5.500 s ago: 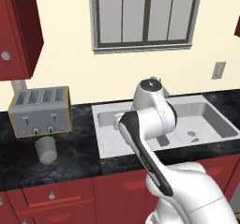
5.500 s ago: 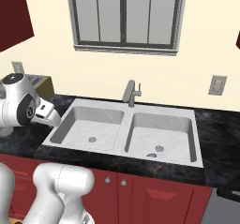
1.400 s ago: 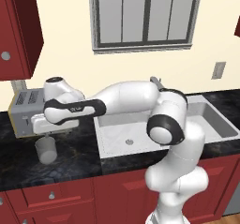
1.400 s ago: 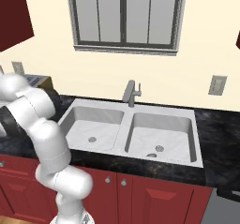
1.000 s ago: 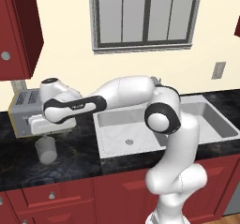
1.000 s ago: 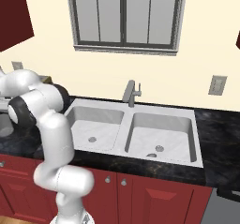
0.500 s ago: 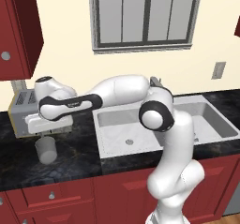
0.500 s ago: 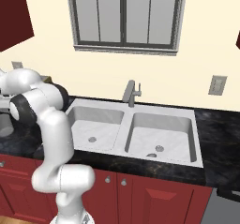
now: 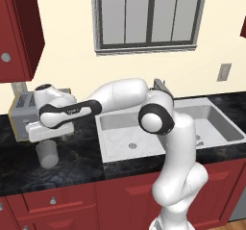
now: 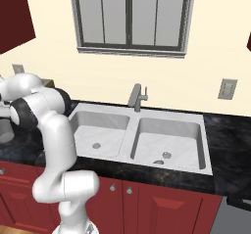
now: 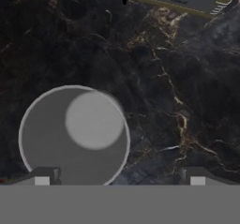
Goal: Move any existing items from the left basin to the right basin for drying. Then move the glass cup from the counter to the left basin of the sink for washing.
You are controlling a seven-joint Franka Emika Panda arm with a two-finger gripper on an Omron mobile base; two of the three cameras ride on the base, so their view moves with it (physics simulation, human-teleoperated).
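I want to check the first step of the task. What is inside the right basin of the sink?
In the right basin, a tiny grey item lies near the front wall, beside the round drain. The front wall hides the strip under it.

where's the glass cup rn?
The glass cup stands upright on the black counter, left of the sink and just in front of the toaster, directly beneath the open gripper.

I see the black marbled counter (image 9: 72, 164) carrying a grey toaster (image 9: 21, 114) at the back left. The glass cup (image 9: 47, 153) stands upright in front of it. The double sink (image 9: 117, 142) sits recessed to the right.
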